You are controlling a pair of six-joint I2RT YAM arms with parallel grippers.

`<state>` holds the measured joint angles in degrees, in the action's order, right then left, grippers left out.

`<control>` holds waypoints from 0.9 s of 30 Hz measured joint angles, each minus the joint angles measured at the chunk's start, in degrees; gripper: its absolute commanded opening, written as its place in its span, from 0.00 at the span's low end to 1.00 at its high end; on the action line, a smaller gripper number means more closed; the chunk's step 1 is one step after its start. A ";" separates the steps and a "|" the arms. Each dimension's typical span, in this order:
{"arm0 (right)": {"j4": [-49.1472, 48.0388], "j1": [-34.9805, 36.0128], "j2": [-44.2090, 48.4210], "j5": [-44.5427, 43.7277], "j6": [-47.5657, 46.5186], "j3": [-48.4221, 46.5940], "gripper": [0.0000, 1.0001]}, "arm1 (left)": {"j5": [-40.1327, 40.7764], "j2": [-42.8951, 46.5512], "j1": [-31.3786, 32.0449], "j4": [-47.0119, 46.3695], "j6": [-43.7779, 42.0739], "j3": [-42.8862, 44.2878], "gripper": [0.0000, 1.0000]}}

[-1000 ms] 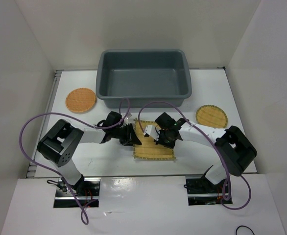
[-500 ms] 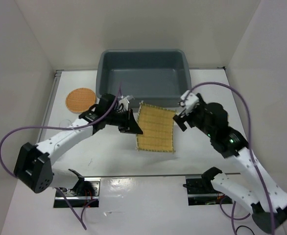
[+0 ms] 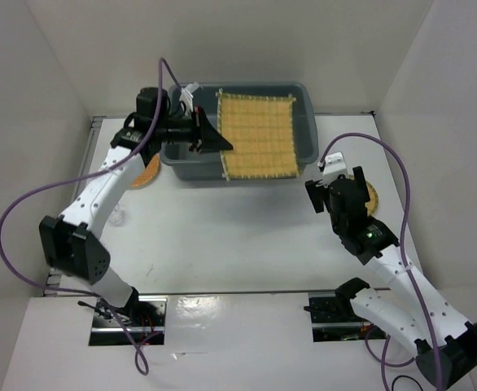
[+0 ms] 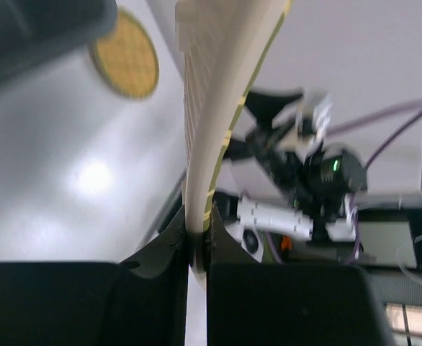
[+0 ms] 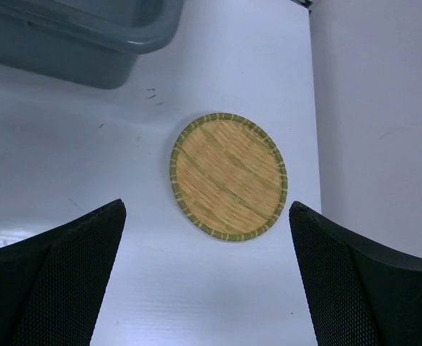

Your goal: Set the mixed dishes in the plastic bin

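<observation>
My left gripper (image 3: 211, 138) is shut on the left edge of the square yellow mat (image 3: 259, 136) and holds it in the air over the grey plastic bin (image 3: 307, 104). In the left wrist view the mat (image 4: 205, 108) runs edge-on out of the shut left gripper (image 4: 199, 241). My right gripper (image 3: 336, 185) is open and empty above the right woven disc (image 3: 372, 198). The right wrist view shows that disc (image 5: 227, 176) flat on the table beyond the open right gripper (image 5: 207, 277). The left woven disc (image 3: 148, 173) is partly hidden by my left arm.
White walls close in the table on three sides. A faint clear object, perhaps a glass cup (image 3: 118, 217), stands by my left arm. The bin's corner (image 5: 88, 32) shows at the top left of the right wrist view. The right disc (image 4: 124, 54) also appears at the upper left of the left wrist view.
My left arm has lifted the mat off the table and carried it back over the bin. My right gripper let go of the mat, opened and swung right over the right disc.
</observation>
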<state>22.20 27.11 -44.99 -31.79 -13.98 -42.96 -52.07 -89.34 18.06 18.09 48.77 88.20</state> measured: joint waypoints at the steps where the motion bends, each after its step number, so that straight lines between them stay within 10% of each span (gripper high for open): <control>1: -0.17 -0.26 0.35 -0.90 0.00 0.28 0.99 | -0.52 -2.58 -1.09 -0.02 0.57 3.45 0.00; 14: -0.85 -4.68 4.20 -3.85 0.24 4.20 0.99 | -2.23 -66.29 -5.92 13.25 2.54 83.14 0.00; 27: -1.62 -5.27 4.90 -3.19 0.22 4.83 0.99 | -1.62 -83.45 -5.79 14.01 11.98 87.03 0.00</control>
<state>20.58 21.85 -40.10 -34.98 -13.76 -38.13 -53.69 -172.79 12.27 32.10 60.75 175.24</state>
